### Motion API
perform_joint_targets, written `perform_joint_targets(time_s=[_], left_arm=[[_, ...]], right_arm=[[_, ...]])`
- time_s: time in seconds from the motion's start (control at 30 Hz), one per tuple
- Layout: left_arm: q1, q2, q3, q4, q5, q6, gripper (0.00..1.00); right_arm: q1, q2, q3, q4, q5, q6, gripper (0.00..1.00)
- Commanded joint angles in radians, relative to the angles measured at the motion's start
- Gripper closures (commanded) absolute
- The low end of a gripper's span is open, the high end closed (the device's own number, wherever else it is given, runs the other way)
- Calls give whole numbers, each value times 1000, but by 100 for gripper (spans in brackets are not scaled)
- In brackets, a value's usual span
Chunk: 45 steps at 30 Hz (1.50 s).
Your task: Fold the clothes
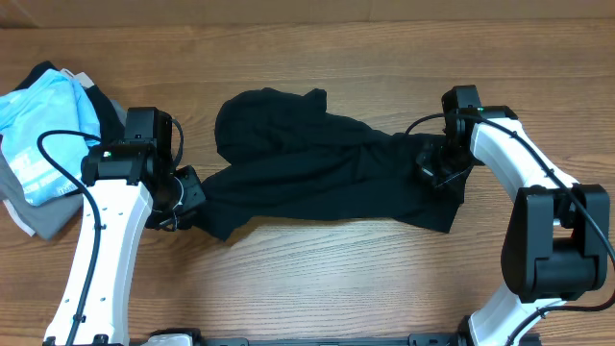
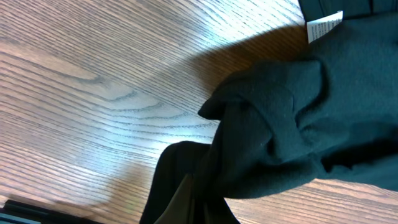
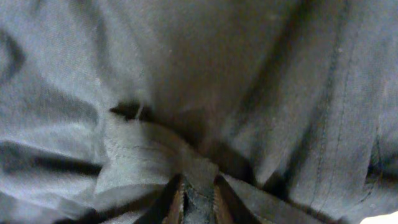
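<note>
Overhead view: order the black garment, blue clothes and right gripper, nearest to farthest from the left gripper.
1. Black garment: its left corner is in the left gripper.
2. Blue clothes: off to the left.
3. Right gripper: garment's far right end.

The left arm (image 1: 101,250) rises from its base at the near edge, with the white link angled slightly right. Its wrist bends back, so the left gripper (image 1: 187,197) is raised and points down. The fingers are closed on a bunched edge of the black garment (image 1: 317,163). The right arm (image 1: 509,144) folds up from its base and reaches left. The right gripper (image 1: 434,168) points down, and its fingers (image 3: 175,202) pinch a fold of the same garment.
</note>
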Motion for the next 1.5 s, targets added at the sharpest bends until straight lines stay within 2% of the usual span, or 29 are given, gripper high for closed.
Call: perform_joint_targets(time_s=[0.0, 0.13, 0.27, 0.43, 0.47, 0.67, 0.83, 1.0, 1.13, 1.23, 1.37, 1.47], left_arm=[[2, -18, 4, 3, -10, -6, 96], [2, -18, 5, 23, -10, -5, 96], [6, -18, 64, 95, 50, 82, 96], [6, -18, 275, 164, 95, 108, 96], [6, -18, 370, 188, 96, 108, 96], [6, -18, 587, 193, 95, 108, 96], [6, -18, 636, 160, 95, 122, 96], [4, -13, 621, 45, 95, 122, 96], [5, 16, 610, -91, 94, 122, 96], [4, 53, 610, -134, 94, 130, 96], [4, 109, 610, -108, 94, 130, 96], [4, 157, 610, 36, 94, 177, 96]], right_arm=[[0, 2, 1, -10, 10, -1, 96], [-44, 2, 101, -110, 48, -6, 96], [-116, 2, 350, -290, 91, -51, 96], [-161, 2, 743, -497, 127, -124, 96], [-162, 2, 874, -558, 139, -138, 96], [-162, 2, 1067, -671, 143, -149, 96], [-160, 1, 1070, -713, 132, -174, 96], [-146, 1, 995, -713, 125, -197, 96], [-146, 1, 826, -710, 149, -197, 96], [-148, 1, 697, -672, 176, -197, 96], [-148, 2, 581, -550, 165, -197, 96], [-148, 2, 576, -359, 124, -198, 96]])
